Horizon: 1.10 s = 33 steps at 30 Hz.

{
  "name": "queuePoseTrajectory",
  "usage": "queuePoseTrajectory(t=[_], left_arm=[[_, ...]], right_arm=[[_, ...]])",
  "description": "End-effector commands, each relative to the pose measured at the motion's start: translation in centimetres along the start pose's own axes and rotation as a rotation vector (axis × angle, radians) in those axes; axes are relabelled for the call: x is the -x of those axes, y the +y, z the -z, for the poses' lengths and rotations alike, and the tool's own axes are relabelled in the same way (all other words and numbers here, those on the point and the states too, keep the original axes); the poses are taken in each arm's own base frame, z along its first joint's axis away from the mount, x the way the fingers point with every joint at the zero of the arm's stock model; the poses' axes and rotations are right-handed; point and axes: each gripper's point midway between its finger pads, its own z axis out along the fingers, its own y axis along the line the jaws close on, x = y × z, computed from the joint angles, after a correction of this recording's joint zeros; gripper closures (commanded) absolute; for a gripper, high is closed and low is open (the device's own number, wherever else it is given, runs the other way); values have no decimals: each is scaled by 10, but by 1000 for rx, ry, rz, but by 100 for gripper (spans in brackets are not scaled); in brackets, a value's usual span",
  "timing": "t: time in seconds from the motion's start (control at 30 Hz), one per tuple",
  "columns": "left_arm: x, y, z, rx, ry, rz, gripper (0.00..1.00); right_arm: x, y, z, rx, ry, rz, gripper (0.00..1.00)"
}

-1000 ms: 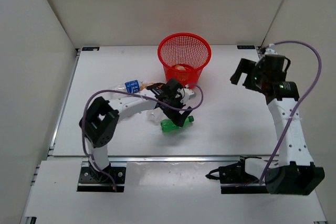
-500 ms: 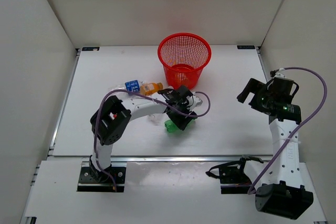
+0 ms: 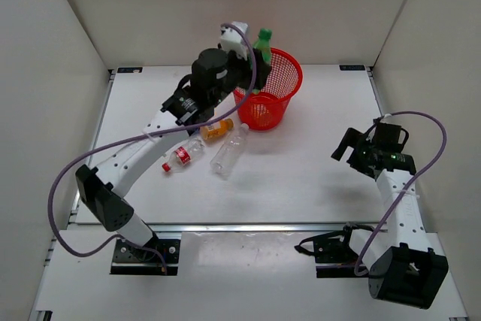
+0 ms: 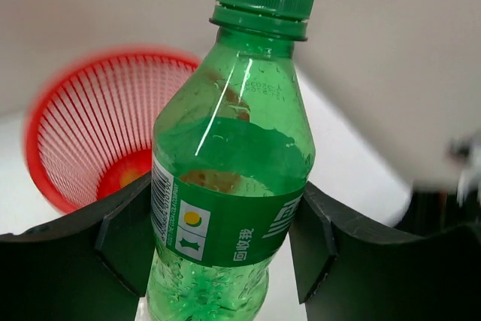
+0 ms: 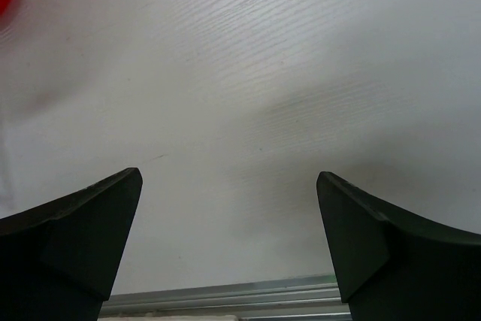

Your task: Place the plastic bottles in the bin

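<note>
While the left arm was stretched up over the far side of the table [image 3: 316, 193], I saw its left gripper [image 3: 258, 56] clamped around the green bottle [image 3: 263, 40]. The wrist camera showed both fingers [image 4: 124, 242] pressed against the label band of that bottle [image 4: 229, 178], which stood upright with its green cap on. From overhead the bottle hung above the rim at about 10 o'clock of the red bin [image 3: 289, 74], which sat at 12 o'clock on the table. In the wrist view the bin [image 4: 83, 133] lay behind and to the left of the bottle.

Three more bottles lay on their sides around 8 o'clock from the bin: an orange bottle [image 3: 217, 129] nearest it, a tall clear bottle [image 3: 229, 150] just beyond, and a clear bottle with a red cap [image 3: 179, 158] farthest out.

At 3 o'clock the right gripper [image 3: 347, 144] hovered well apart from everything; its wrist camera showed the right gripper [image 5: 229, 186] with jaws spread wide over bare table, holding nothing.
</note>
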Motion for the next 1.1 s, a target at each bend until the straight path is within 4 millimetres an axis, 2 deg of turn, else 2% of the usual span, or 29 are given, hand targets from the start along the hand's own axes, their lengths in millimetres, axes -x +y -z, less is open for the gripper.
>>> queuePoseTrajectory(t=[0.0, 0.03, 0.13, 0.17, 0.2, 0.23, 0.27, 0.3, 0.33, 0.37, 0.4, 0.43, 0.47, 0.5, 0.53, 0.6, 0.63, 0.7, 0.73, 0.77, 0.8, 0.83, 0.87, 0.9, 0.93, 0.97, 1.0, 1.03, 1.07], left_arm=[[19, 36, -43, 104, -145, 80, 44], [34, 34, -50, 90, -224, 80, 43], [22, 61, -92, 231, -250, 37, 42], [30, 63, -97, 245, -277, 42, 41], [18, 69, -110, 282, -263, 35, 39], [28, 71, -113, 287, -286, 45, 36], [30, 78, -121, 294, -293, 71, 35], [19, 77, -130, 284, -262, 85, 34], [16, 85, -134, 295, -252, 105, 31], [15, 86, -135, 292, -239, 103, 29], [15, 89, -134, 298, -239, 107, 23], [15, 86, -130, 290, -233, 107, 18], [6, 85, -130, 276, -219, 106, 16], [10, 76, -125, 260, -233, 112, 13], [8, 73, -121, 249, -223, 110, 3], [9, 65, -113, 237, -186, 107, 1], [8, 65, -109, 237, -166, 107, 2], [17, 64, -94, 241, -147, 107, 1], [17, 65, -82, 248, -116, 107, 1], [18, 67, -66, 246, -79, 102, 1], [5, 72, -60, 252, -33, 92, 1], [6, 73, -39, 265, -7, 94, 1], [-8, 78, -16, 295, 43, 84, 1], [-42, 89, -3, 355, 120, 62, 2], [-33, 91, 23, 379, 92, 65, 2], [-54, 102, 52, 431, 130, 76, 1], [-91, 116, 67, 475, 211, 72, 1], [-116, 128, 95, 500, 256, 132, 1], [-116, 127, 116, 494, 232, 223, 1]], right_arm=[[7, 13, -5, 38, -45, 22, 1], [3, 16, -8, 49, -41, 27, 1], [3, 33, -5, 95, -46, 52, 1], [-3, 43, -6, 115, -33, 84, 1], [-4, 51, -6, 121, -37, 116, 1], [-5, 55, -5, 111, -49, 134, 1], [-9, 63, -5, 111, -52, 157, 1], [-17, 71, -5, 120, -41, 191, 1], [-20, 72, -6, 117, -39, 199, 1], [-22, 77, -5, 114, -42, 210, 1], [-26, 78, -5, 115, -35, 214, 1], [-26, 80, -5, 121, -32, 212, 1], [-27, 82, -6, 133, -29, 209, 0], [-28, 81, -7, 138, -33, 201, 1], [-30, 87, -6, 177, -22, 204, 1], [-33, 93, -6, 192, -15, 214, 1], [-27, 97, -3, 202, -36, 217, 1], [-29, 115, -3, 211, -55, 279, 1], [-30, 130, 2, 242, -66, 319, 1], [-28, 137, -1, 228, -64, 319, 1], [-35, 151, -3, 250, -48, 363, 1], [-38, 166, 1, 281, -44, 385, 1], [-41, 173, -7, 269, -35, 382, 1], [-50, 190, -9, 298, -8, 398, 0], [-49, 205, -6, 323, -13, 396, 0], [-53, 215, -13, 325, 6, 395, 0], [-63, 227, -20, 345, 35, 412, 0], [-68, 246, -24, 379, 44, 418, 1], [-68, 259, -24, 402, 43, 424, 1]])
